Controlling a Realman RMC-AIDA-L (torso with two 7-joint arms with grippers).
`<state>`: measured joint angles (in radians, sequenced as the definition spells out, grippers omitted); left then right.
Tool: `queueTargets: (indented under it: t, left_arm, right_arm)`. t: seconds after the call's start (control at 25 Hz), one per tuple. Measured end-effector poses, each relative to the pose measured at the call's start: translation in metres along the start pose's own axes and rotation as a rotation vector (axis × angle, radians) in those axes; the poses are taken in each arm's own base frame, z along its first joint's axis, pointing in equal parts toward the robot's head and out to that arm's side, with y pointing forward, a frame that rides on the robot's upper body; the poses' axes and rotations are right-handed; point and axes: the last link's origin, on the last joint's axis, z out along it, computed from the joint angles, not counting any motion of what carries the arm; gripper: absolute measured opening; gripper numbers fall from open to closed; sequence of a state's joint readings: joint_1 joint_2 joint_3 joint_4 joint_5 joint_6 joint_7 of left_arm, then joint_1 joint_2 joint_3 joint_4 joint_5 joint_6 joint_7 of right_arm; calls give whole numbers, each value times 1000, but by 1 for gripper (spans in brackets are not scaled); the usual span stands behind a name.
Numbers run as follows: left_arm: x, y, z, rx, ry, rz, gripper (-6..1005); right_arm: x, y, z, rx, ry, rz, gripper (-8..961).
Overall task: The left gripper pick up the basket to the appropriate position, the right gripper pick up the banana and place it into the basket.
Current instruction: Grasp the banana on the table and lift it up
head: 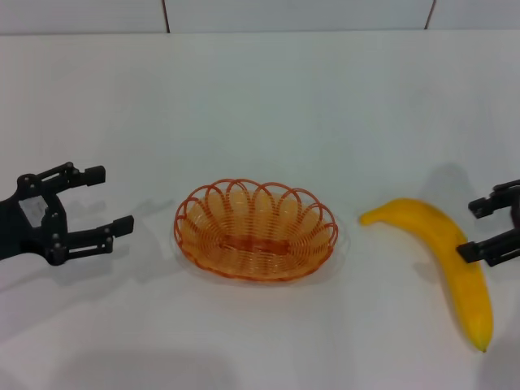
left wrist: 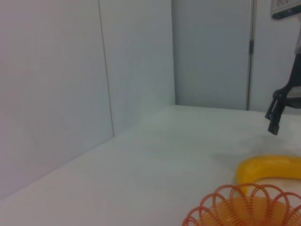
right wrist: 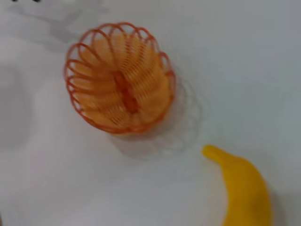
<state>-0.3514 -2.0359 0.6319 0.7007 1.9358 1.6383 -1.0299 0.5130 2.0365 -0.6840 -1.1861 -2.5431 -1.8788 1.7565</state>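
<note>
My left end effector (head: pixel 104 201) spread, empty, left of basket (head: pixel 255 230), apart from rim. Basket mid-surface (head: pixel 260 97), long axis left-right. My right end effector (head: pixel 478 229) spread, hovering at banana (head: pixel 448 256) right edge. Banana right of basket, long axis diagonal, stem toward basket.

Left pincer (head: pixel 104 201): matte black metal two-fingered claw, angular linked fingers, silver screws at the joints, small white label on the body. Right pincer (head: pixel 479 229): matching matte black two-fingered claw, blocky finger ends.
</note>
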Motion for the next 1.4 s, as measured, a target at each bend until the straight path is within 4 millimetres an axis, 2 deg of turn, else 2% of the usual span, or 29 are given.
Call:
queueTargets:
  t: [0.32,1.0,1.4]
  left_arm:
    - [0,-1,-2,15,7,0,866]
    - [-1,-2,-4,32,19,-14,866]
    - [-2,-3,-7,46,26,-19,866]
  right_arm:
    - [1,-12,34,28,40,4,861]
    - [11,-23,46,102,30,23,861]
    - [14,-34,43,175,34,32,855]
